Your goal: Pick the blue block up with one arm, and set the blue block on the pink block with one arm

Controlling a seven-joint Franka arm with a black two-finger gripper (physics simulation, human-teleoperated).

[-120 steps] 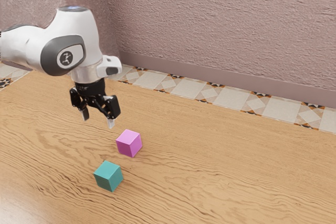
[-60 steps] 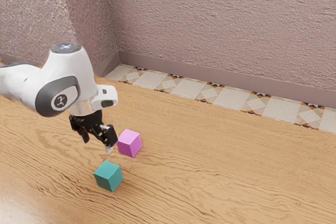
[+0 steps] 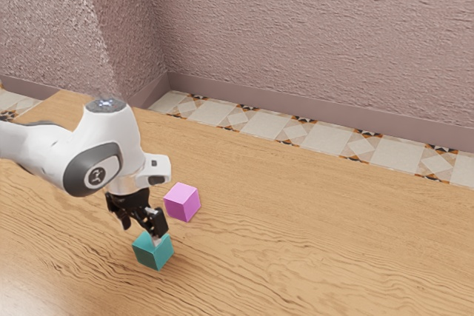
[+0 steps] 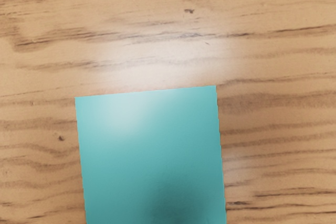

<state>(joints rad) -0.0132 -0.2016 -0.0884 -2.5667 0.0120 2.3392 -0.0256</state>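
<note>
The gripper [image 3: 143, 227] hangs with fingers spread just above the blue block [image 3: 153, 251], which sits on the table [image 3: 333, 242] at the exterior view's lower left near the pink block [image 3: 182, 202], and this rigid, probably light cube is best pinched across opposite flat faces.

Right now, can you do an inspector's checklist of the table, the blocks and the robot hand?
Surface: wooden table, light grain.
Job's things: blue block flat on the table, directly under the hand; pink block beside it, apart, with nothing on top.
Clutter: nothing seen.
Grippers: gripper open, lowered to the blue block's top, not clamped on it.
Cables: nothing seen.
Surroundings: rough pinkish wall; patterned tile floor behind the table.
</note>
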